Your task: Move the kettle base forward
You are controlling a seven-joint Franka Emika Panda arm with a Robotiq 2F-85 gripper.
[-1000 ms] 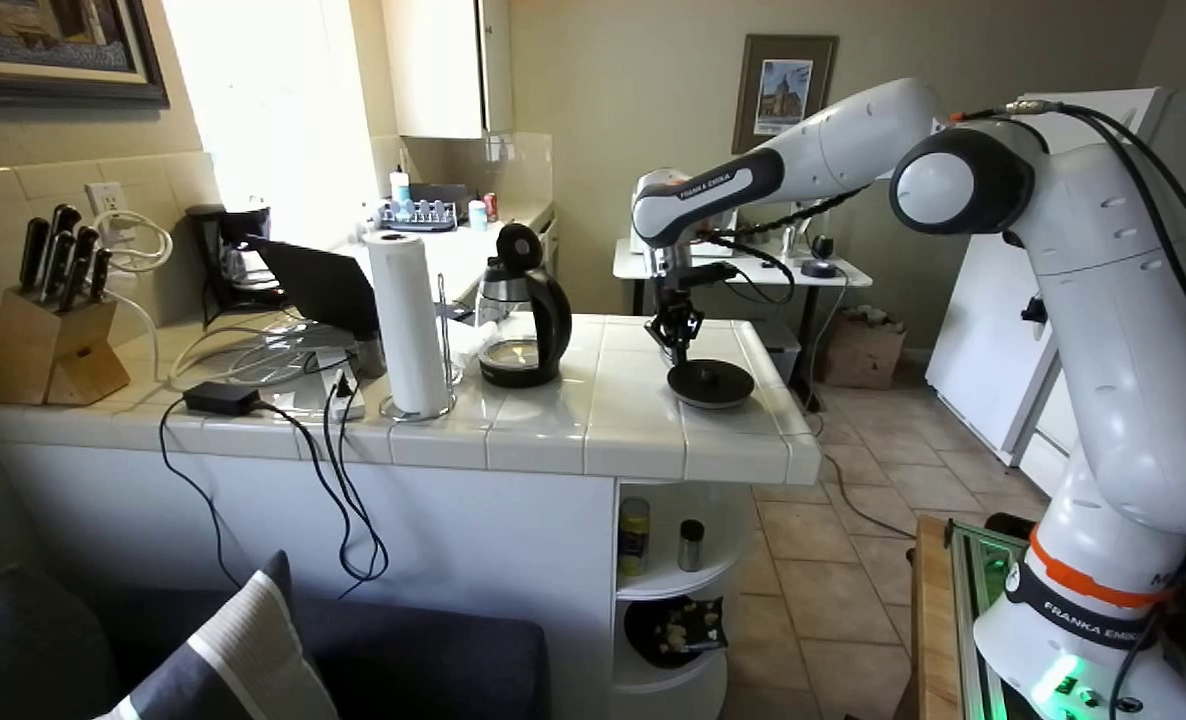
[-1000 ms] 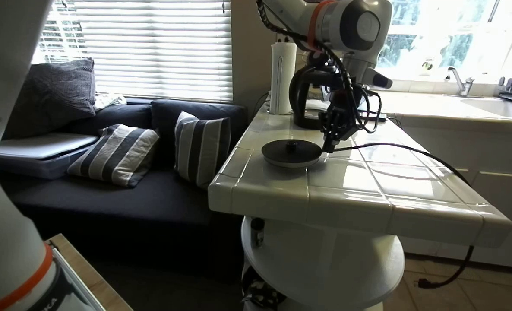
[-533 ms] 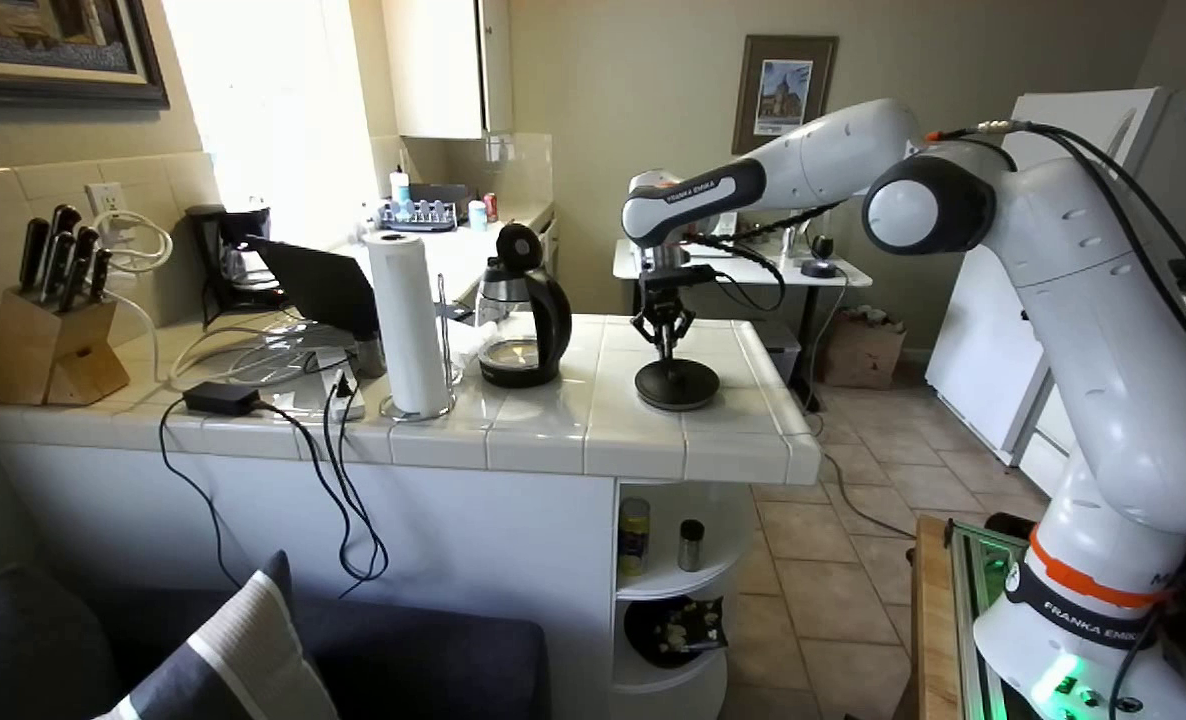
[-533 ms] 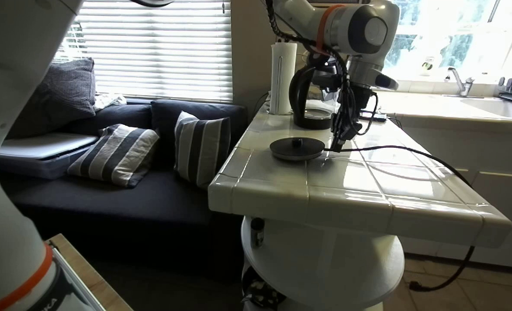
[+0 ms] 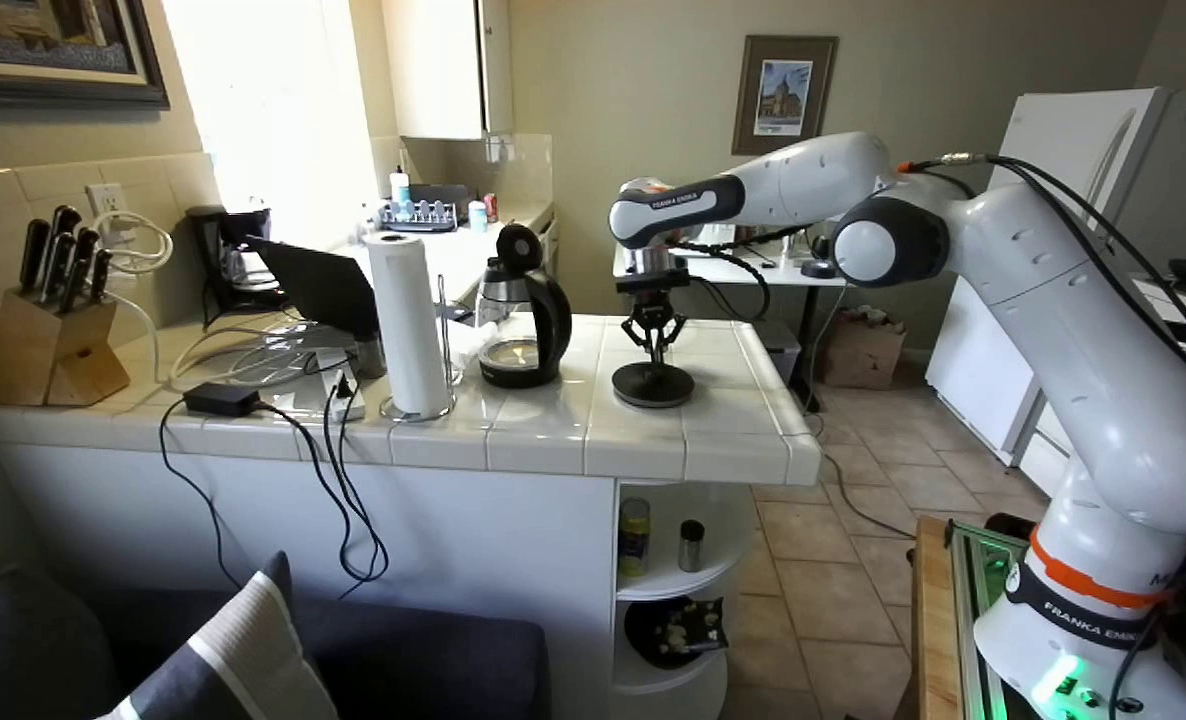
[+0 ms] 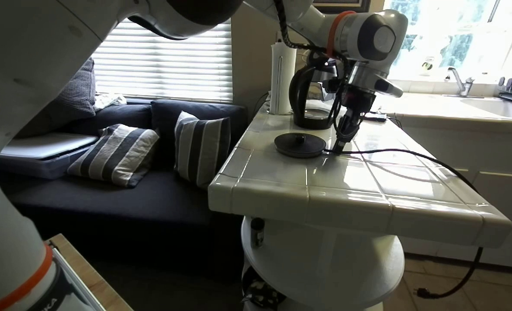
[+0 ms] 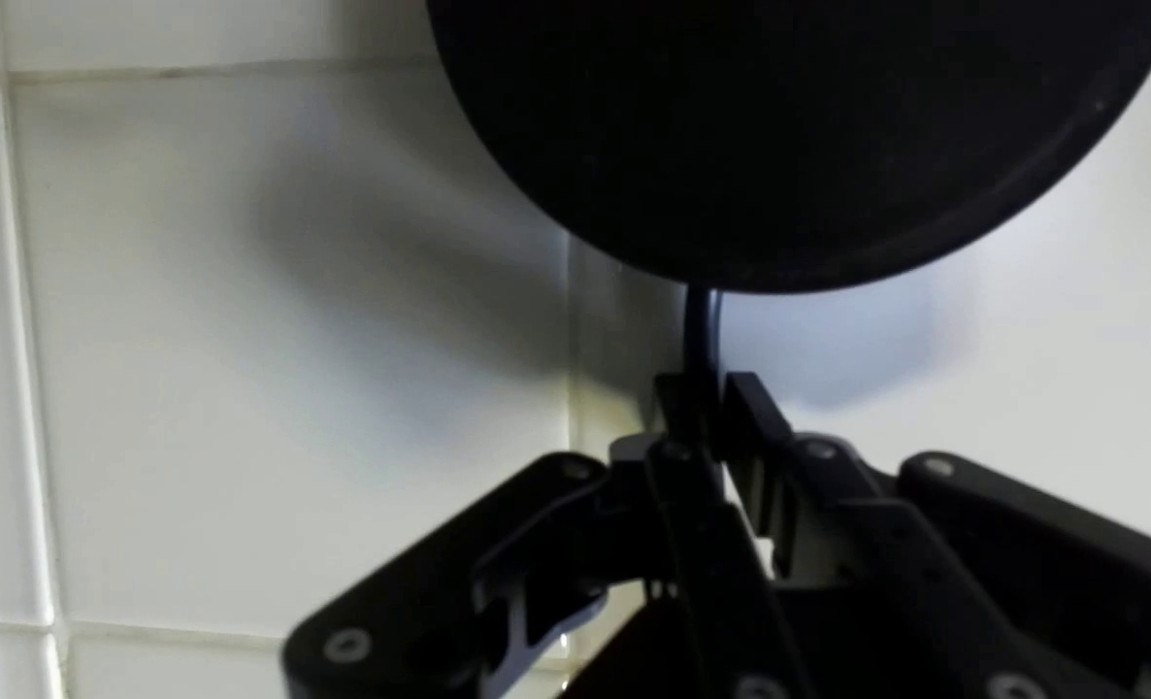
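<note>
The kettle base (image 5: 653, 386) is a flat round black disc with a small centre knob. It appears to lie flat on the white tiled counter (image 5: 733, 448), and also shows in an exterior view (image 6: 300, 145) and large at the top of the wrist view (image 7: 799, 146). Its thin black cord (image 6: 411, 151) runs along the counter and hangs over the edge to a plug. My gripper (image 7: 702, 398) is shut on the cord right beside the disc's rim, fingers pointing down at the counter. The gripper stands behind the disc in an exterior view (image 5: 656, 358).
A dark-handled glass kettle (image 5: 553, 330) and a paper towel roll (image 5: 408, 325) stand farther along the counter. A laptop (image 5: 318, 285) and loose cables lie beyond. The counter's end edge (image 6: 346, 207) is on the robot's side.
The kettle base has slid along the counter toward the kettle, away from the counter's end. My gripper has moved with it, holding the cord, and the arm has reached farther out.
</note>
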